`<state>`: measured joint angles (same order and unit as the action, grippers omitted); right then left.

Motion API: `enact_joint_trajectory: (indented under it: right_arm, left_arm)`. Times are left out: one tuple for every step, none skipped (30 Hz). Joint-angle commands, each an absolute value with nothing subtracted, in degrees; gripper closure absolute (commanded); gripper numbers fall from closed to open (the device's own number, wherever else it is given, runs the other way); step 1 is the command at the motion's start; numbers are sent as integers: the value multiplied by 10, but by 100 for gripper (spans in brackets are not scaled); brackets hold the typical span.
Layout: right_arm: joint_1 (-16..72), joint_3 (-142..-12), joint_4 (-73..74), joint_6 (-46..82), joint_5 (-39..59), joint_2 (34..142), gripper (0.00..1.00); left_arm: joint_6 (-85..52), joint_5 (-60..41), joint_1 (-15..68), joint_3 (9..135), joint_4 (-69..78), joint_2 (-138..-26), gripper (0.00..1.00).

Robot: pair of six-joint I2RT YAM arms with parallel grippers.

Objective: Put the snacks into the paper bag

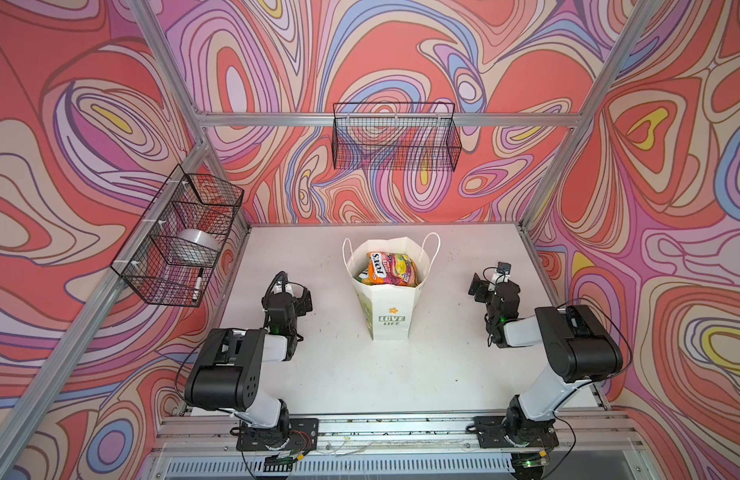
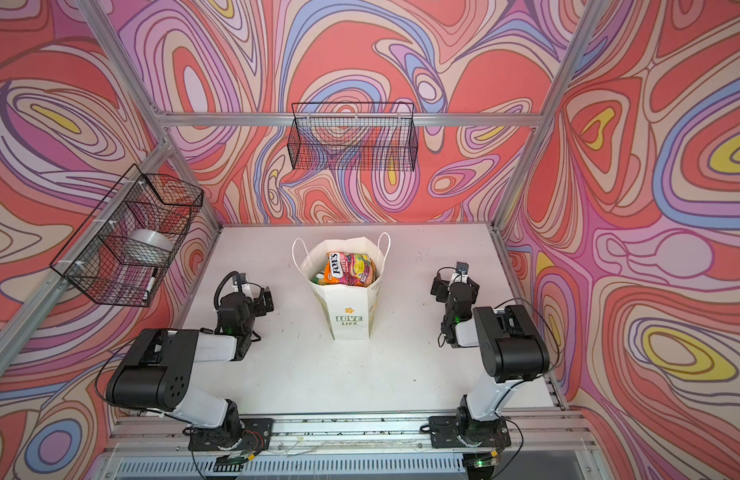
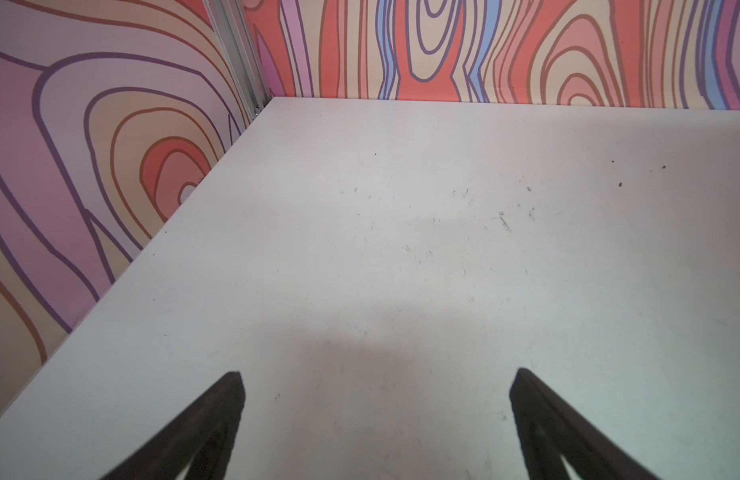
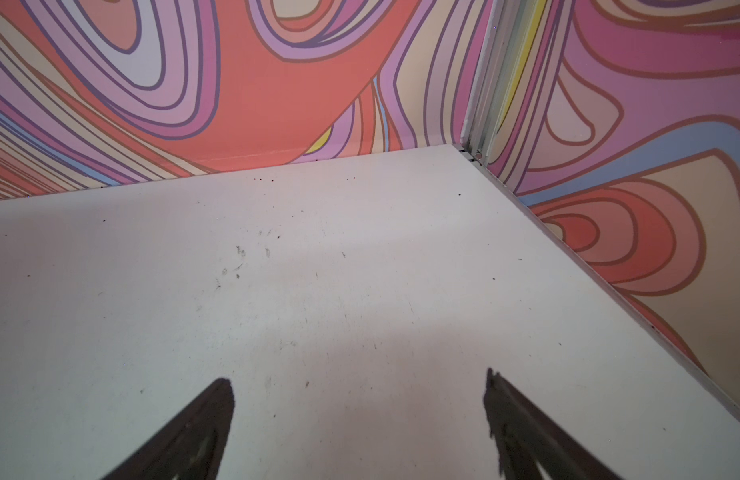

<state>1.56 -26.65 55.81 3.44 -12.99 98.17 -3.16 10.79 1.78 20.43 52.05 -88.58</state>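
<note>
Snacks (image 1: 391, 269), glossy, inside paper bag (image 1: 387, 309)

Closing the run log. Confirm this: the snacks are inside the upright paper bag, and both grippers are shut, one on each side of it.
Wrong on one point: the left gripper and right gripper are open, not shut; each wrist view shows its jaws spread wide. The snacks are inside the upright paper bag, a gripper on each side.
</note>
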Motion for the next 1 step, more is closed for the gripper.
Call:
enact_joint_trajectory:
  right_arm:
    - [14,-260,567,30,-127,986,2]
  left_arm:
    - [-13,74,17,214,513,-885,0]
